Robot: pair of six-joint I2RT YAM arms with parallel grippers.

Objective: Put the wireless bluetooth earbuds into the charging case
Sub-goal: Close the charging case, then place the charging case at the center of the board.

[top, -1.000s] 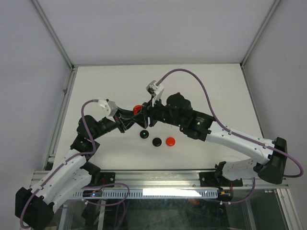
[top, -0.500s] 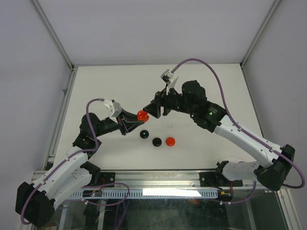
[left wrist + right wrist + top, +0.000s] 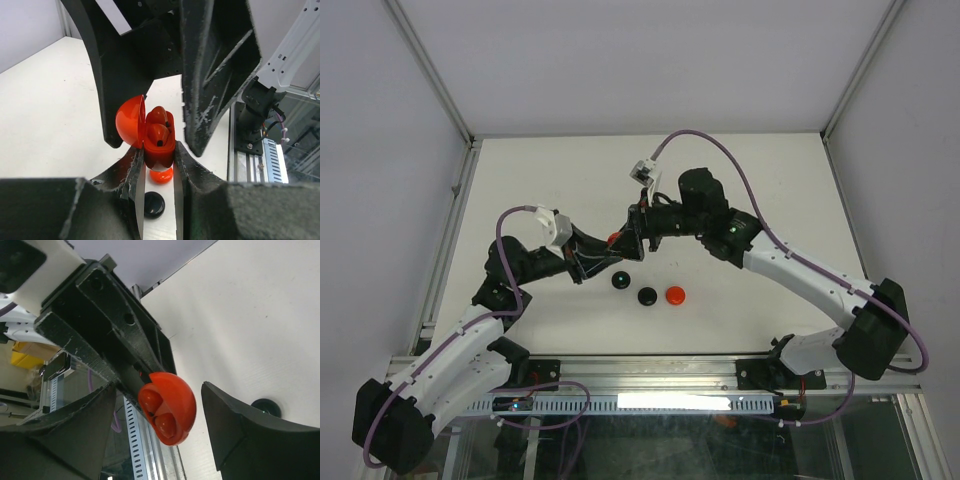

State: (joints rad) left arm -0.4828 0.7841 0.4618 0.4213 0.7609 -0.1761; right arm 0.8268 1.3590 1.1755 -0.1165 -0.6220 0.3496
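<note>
Inside the charging case (image 3: 159,157), both earbuds (image 3: 157,134) lie seated, one behind the other along its long axis, glossy red teardrops each with a dark spot. The left gripper (image 3: 160,149) is clamped on the smooth shell from below and holds it above the table (image 3: 740,180), with the domed lid (image 3: 130,122) swung open to one side. The right gripper (image 3: 158,389) stands spread, a matte black finger on either side of the shell and touching nothing. It is the nearer one to the lid, so closing it probably falls to that arm. Round discs (image 3: 647,296) lie on the table below.
</note>
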